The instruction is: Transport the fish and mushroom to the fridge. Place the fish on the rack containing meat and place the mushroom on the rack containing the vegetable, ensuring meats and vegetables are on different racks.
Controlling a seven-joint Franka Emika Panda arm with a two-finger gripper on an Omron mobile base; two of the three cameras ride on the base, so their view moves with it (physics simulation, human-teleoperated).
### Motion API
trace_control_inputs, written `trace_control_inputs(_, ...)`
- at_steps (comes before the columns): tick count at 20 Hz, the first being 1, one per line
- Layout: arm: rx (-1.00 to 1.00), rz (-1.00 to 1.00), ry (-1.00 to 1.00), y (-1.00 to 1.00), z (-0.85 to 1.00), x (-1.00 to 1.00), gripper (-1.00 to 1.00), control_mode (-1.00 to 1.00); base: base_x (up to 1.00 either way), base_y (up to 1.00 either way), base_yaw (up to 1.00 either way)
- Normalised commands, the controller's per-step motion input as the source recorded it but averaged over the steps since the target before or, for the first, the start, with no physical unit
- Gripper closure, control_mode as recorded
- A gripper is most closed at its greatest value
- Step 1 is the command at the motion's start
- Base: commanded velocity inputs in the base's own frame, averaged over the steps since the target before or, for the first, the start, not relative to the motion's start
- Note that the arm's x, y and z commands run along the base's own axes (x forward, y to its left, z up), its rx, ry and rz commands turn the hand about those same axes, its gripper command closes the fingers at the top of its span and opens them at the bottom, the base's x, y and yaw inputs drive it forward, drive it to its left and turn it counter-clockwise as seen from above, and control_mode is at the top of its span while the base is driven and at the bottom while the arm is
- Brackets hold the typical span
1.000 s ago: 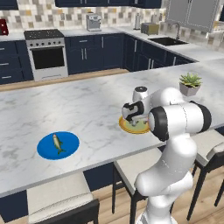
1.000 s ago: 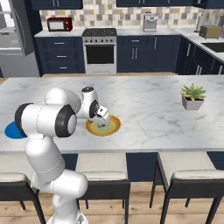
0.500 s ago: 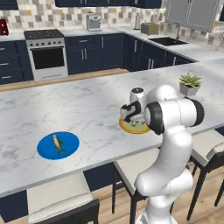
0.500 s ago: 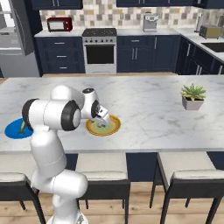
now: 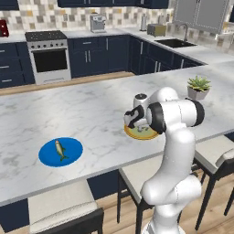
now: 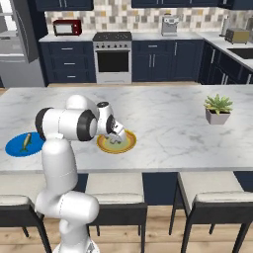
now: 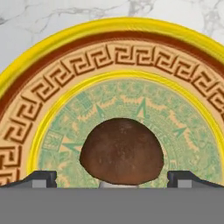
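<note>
A brown mushroom (image 7: 121, 151) sits in the middle of a yellow patterned plate (image 7: 65, 65) on the marble island. My gripper (image 7: 112, 179) is down over it and open, one fingertip (image 7: 41, 177) on each side of the cap with a gap to it. From the base, the gripper (image 5: 135, 123) (image 6: 116, 139) hangs low over the yellow plate (image 5: 145, 135) (image 6: 129, 143) and hides the mushroom. The fish (image 5: 60, 149) (image 6: 25, 142) lies on a blue plate (image 5: 73, 153) (image 6: 12, 149) further left on the island.
A potted plant (image 5: 199, 87) (image 6: 218, 108) stands on the island to the right. Stools (image 6: 116, 197) line the near edge. The stove (image 6: 112, 58) is at the back wall and the fridge (image 6: 15, 44) at the far left.
The hand has come down closer onto the yellow plate and the arm's elbow has swung a little. Fish and plates have not moved.
</note>
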Motion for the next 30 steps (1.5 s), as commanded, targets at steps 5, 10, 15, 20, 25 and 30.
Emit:
trace_control_inputs(5, 0.0, 0.0, 0.0, 0.0, -0.19, 0.17, 1.0, -1.0, 0.0, 0.0, 0.0)
trace_control_inputs(10, 0.0, 0.0, 0.02, 0.0, -0.19, 0.0, 1.0, -1.0, 0.0, 0.0, 0.0)
trace_control_inputs(15, 0.0, 0.0, 0.01, -0.02, -0.18, 0.0, 1.0, -1.0, 0.0, 0.0, 0.0)
trace_control_inputs(20, 0.05, 0.0, -0.02, 0.0, -0.02, -0.13, 1.0, -1.0, 0.0, 0.0, 0.0)
trace_control_inputs(25, 0.06, 0.0, -0.11, -0.01, 0.4, -0.53, 1.0, -1.0, 0.0, 0.0, 0.0)
trace_control_inputs(30, 0.0, 0.03, -0.17, 0.0, 0.67, -0.51, 1.0, -1.0, 0.0, 0.0, 0.0)
